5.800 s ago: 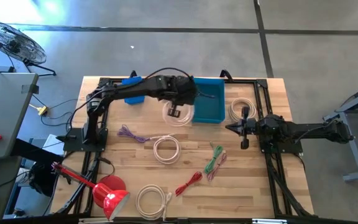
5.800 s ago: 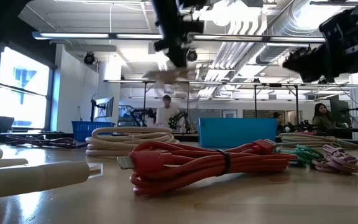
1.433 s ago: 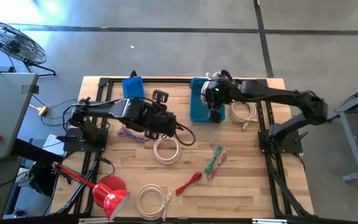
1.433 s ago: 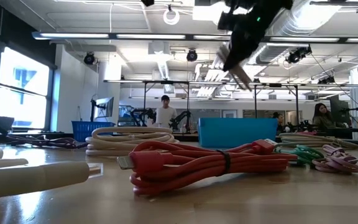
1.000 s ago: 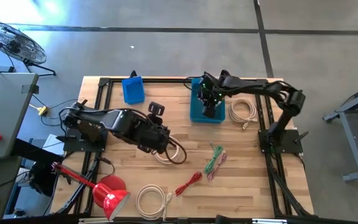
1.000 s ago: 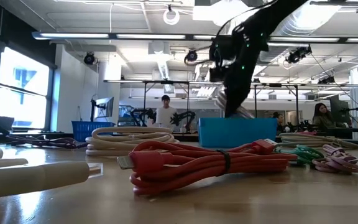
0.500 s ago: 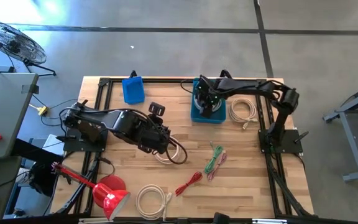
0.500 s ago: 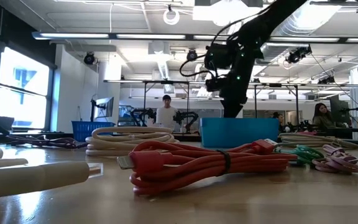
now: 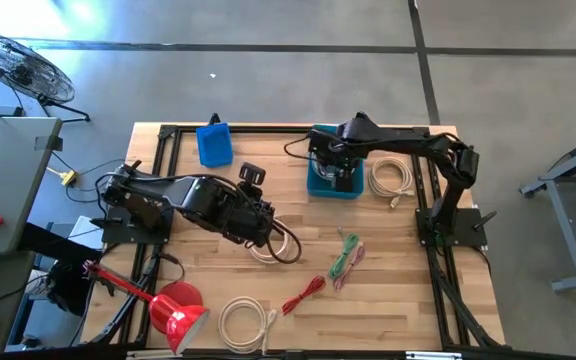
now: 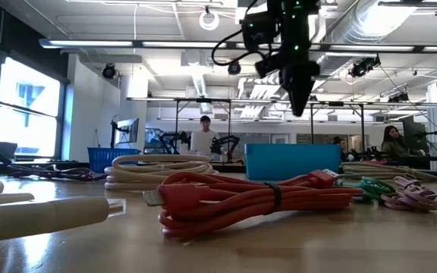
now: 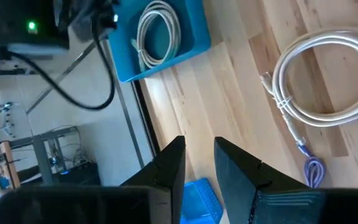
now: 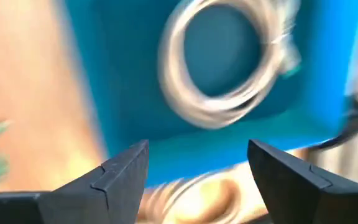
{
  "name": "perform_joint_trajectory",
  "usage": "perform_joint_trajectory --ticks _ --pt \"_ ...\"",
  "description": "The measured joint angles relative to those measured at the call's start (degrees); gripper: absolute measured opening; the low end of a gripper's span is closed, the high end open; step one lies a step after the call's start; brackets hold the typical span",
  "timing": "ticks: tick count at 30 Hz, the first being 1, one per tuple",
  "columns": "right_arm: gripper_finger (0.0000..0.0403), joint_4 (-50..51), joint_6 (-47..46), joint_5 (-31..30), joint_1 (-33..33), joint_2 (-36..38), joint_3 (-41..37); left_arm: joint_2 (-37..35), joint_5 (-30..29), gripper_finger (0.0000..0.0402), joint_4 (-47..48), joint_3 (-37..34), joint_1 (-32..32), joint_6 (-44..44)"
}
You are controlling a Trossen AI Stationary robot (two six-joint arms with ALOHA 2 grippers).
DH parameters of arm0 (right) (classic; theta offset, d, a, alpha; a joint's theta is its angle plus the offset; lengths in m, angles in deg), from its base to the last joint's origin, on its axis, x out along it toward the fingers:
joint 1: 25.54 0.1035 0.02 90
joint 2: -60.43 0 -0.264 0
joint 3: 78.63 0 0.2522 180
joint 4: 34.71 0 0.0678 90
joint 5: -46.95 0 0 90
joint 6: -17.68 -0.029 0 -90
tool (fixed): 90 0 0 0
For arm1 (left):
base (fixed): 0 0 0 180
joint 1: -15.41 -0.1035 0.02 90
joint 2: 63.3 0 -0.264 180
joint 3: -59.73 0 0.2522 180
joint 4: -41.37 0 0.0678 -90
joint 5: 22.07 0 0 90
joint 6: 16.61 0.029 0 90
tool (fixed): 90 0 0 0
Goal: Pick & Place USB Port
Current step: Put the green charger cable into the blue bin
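Right wrist view, right end effector (image 12: pixel 194 165) spread wide, empty, above coiled white cable (image 12: pixel 225 68) in blue bin (image 12: pixel 135 112), no legible writing

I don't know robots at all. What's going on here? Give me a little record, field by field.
Setting: wooden table scattered with coiled cables
Blue bin: holds one white cable coil
Right gripper: open, empty, above the bin
Left gripper: slightly open, over the table's middle by another white coil
Still on the table: red cable, green cable
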Motion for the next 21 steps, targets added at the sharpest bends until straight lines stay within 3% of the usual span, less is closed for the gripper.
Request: perform_joint_trajectory --ticks 5,9,14,21 --pt "0.0263 5.7 1.58 16.06 3.89 1.05 -2.64 0.0 -0.49 0.0081 0.0 0.0 0.0 0.0" --pt "0.0263 3.15 4.41 20.27 9.54 3.22 -9.41 -0.04 -0.83 0.0081 0.01 -1.68 0.0 0.52" --pt "0.0263 -3.95 6.35 14.61 17.69 4.0 -19.4 0.0 -1.08 0.0081 0.02 -5.97 -0.02 0.63" --pt "0.0263 -19.87 10.18 -0.56 26.09 3.95 -30.71 0.02 -1.06 0.0081 -0.38 -8.97 -0.06 -0.7"
